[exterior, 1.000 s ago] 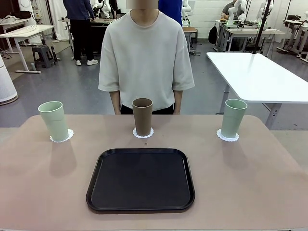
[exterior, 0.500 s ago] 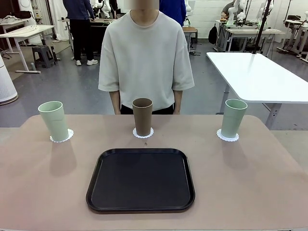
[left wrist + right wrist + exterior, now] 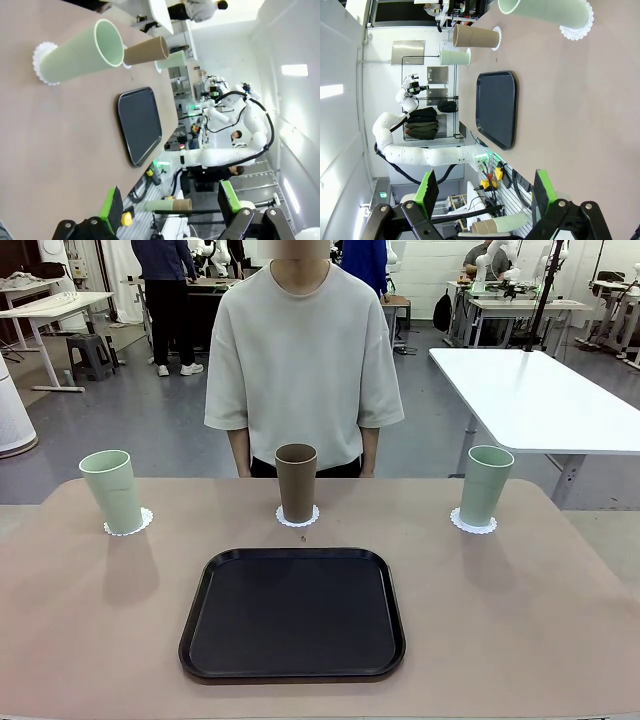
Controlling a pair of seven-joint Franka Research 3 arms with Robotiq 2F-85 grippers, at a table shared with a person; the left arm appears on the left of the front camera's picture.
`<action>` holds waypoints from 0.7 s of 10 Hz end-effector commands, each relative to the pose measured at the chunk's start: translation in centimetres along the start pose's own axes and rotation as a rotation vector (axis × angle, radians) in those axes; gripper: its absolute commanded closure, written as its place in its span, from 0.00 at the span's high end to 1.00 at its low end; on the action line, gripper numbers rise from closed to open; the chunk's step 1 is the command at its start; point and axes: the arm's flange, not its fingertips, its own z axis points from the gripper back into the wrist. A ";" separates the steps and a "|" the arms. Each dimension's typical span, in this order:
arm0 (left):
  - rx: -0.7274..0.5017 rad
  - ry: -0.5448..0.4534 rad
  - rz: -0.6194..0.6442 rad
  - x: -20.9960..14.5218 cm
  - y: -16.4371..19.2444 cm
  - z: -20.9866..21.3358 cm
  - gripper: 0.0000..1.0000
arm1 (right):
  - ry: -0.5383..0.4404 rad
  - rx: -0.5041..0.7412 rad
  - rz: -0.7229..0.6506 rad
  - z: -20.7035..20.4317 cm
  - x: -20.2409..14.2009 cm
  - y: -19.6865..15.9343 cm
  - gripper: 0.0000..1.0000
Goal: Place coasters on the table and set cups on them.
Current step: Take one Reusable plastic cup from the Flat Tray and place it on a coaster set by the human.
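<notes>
1. Far left on the table [image 3: 90, 640], a mint cup [image 3: 112, 491] stands on its coaster [image 3: 129, 523]; the brown cup [image 3: 296, 482] sits on the middle coaster [image 3: 298, 517], and the right mint cup [image 3: 486, 485] on the right coaster [image 3: 472, 523].
2. The task looks finished; the likeliest risk is an arm sweeping across and tipping a tall cup, or dragging a light paper coaster.
3. The left gripper [image 3: 170, 202] has its jaws spread wide and empty.
4. The right gripper [image 3: 483, 192] is likewise wide and empty.
5. The front view alone gives the person [image 3: 303, 360] and the empty black tray [image 3: 292, 613] squarely.
</notes>
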 end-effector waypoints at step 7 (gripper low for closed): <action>0.003 0.003 -0.011 0.2 0.1 -0.2 1.00 | 0.000 0.007 0.005 -0.2 -0.4 0.2 1.00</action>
